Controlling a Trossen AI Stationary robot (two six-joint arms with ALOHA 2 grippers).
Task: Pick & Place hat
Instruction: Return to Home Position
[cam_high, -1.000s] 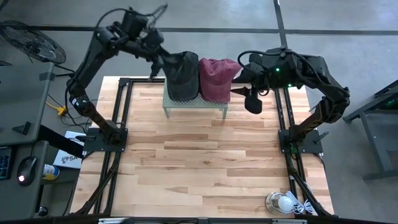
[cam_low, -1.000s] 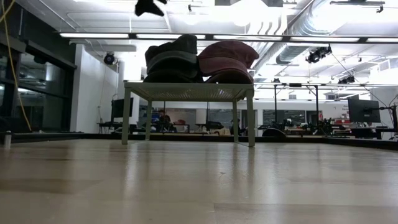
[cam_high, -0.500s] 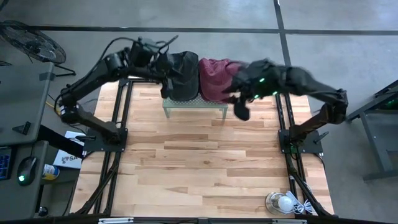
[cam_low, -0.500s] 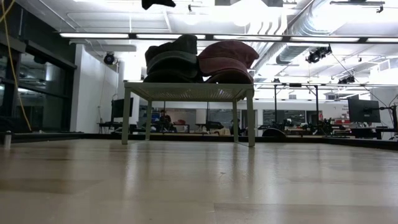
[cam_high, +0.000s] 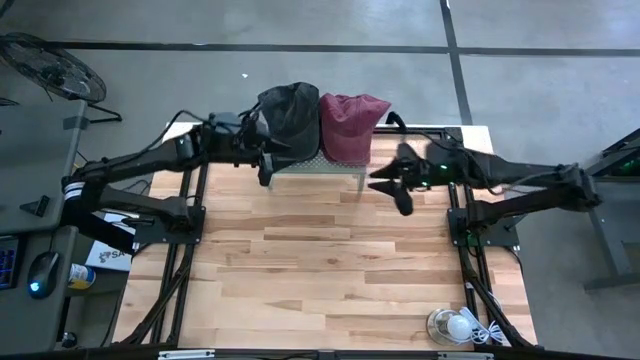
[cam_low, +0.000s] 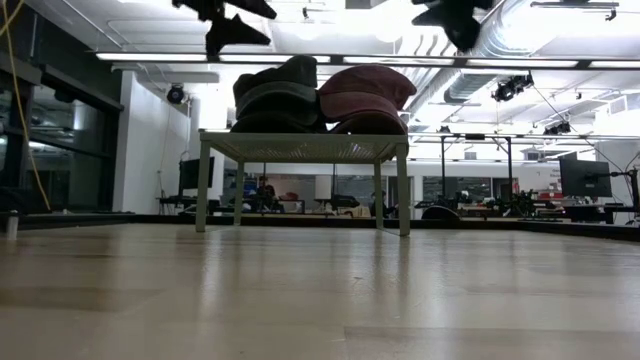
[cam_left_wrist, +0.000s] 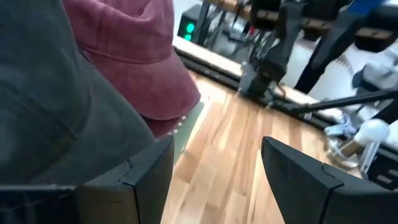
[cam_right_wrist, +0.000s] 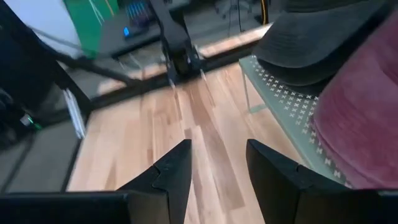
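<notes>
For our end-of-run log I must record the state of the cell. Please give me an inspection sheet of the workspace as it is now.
Surface: wooden table, bare in front of the shelf at its far edge.
Job's things: black caps and maroon caps stacked side by side on the shelf.
Clutter: white bulb-like object at the near right corner.
Tools: left tool open, empty, beside the black caps; right tool open, empty, beside the maroon caps.
Cables: white cord beside the bulb-like object; yellow cable hanging at the left of the low view.
Surroundings: fan and mouse off the table.
</notes>
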